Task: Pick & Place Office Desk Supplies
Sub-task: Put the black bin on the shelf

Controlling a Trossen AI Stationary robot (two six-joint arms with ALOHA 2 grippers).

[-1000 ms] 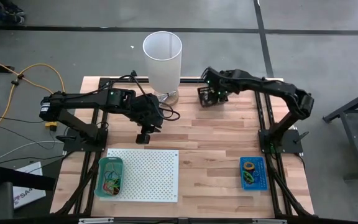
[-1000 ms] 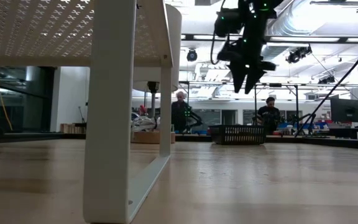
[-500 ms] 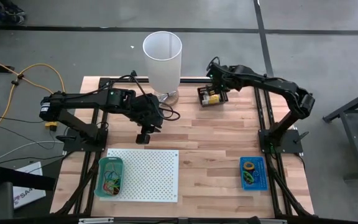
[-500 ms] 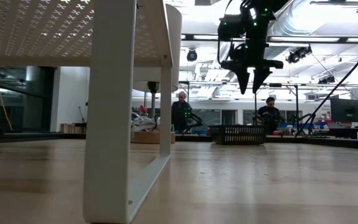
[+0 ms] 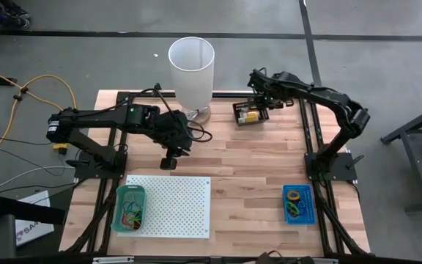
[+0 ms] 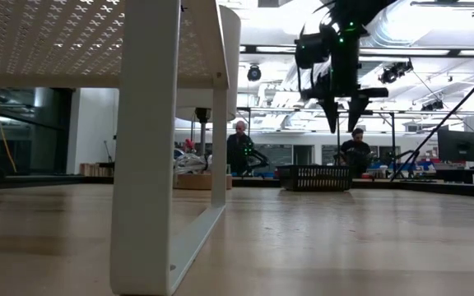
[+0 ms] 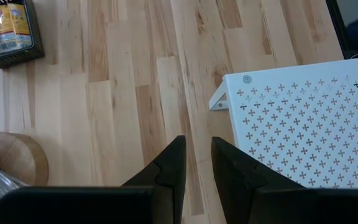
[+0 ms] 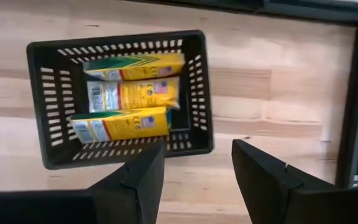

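Since the earlier frames the right arm has swung toward the right along the upper edge of the high view, so its right hand [image 5: 258, 101] now hangs just above the upper right corner of the black basket [image 5: 245, 114] instead of over its middle; in the low view the same hand [image 6: 341, 111] has slid rightward and points straight down, high over the surface [image 5: 255, 165]. Its fingers [image 8: 135, 177] stand well apart and carry nothing.

The right wrist view looks down into that black basket [image 8: 51, 152], a slotted plastic tray holding three yellow-orange packets [image 8: 132, 94]. They lie flat, stacked side by side, each with green and red print and small white labels, the nearest one slightly tilted.

The left arm has not shifted. Its left hand [image 5: 169, 162] hovers in the middle left of the high view, just above the upper edge of the white perforated board [image 5: 168, 205]. In the left wrist view its two dark fingers [image 7: 171, 171] stand only a narrow gap apart with nothing between them, bare wood below.

At the lower left of the high view a green tray [image 5: 130, 208] rests on the board's left end with thin coloured rubber bands [image 5: 130, 216] in it. At the lower right a blue tray [image 5: 297, 203] holds ring-shaped loops [image 5: 293, 196], one dark and yellow, others green. The tall white cylinder [image 5: 191, 70] stands at the upper middle.
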